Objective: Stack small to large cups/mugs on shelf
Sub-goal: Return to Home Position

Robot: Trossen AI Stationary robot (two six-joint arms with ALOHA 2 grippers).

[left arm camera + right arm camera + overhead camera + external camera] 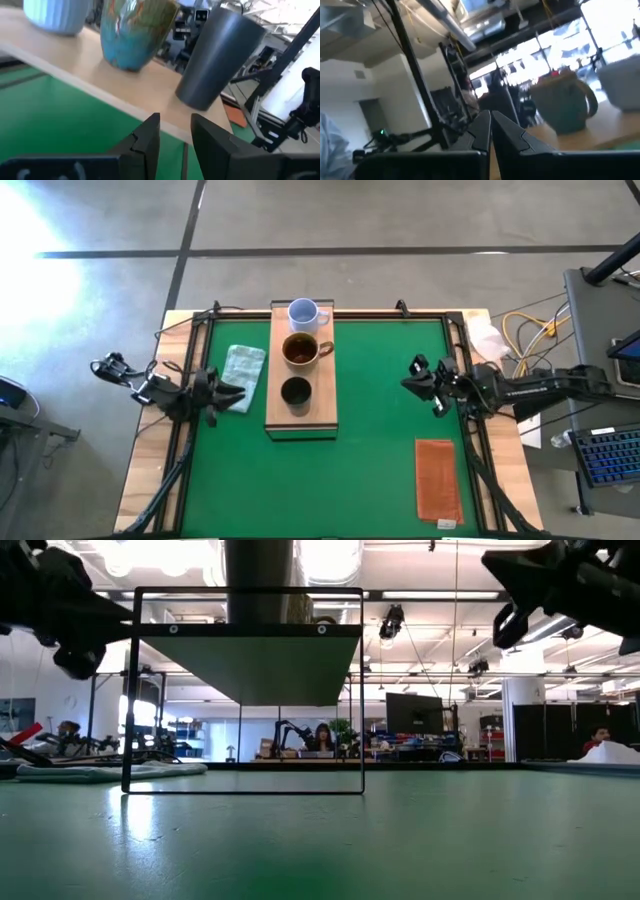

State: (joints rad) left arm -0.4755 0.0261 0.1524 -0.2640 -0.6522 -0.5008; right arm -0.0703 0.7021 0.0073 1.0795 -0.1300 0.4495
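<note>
Left arm [170, 392] and right arm [530, 388] are dark, jointed (black cables trailing); left tool [175, 120] has wedge-shaped fingers [210, 145].

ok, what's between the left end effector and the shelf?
A pale green cloth, between left end effector and shelf; shows in the high view.

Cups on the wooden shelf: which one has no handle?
The small black cup at one end of the row; the brown mug in the middle and the pale blue-white mug beyond it both have handles.
</note>
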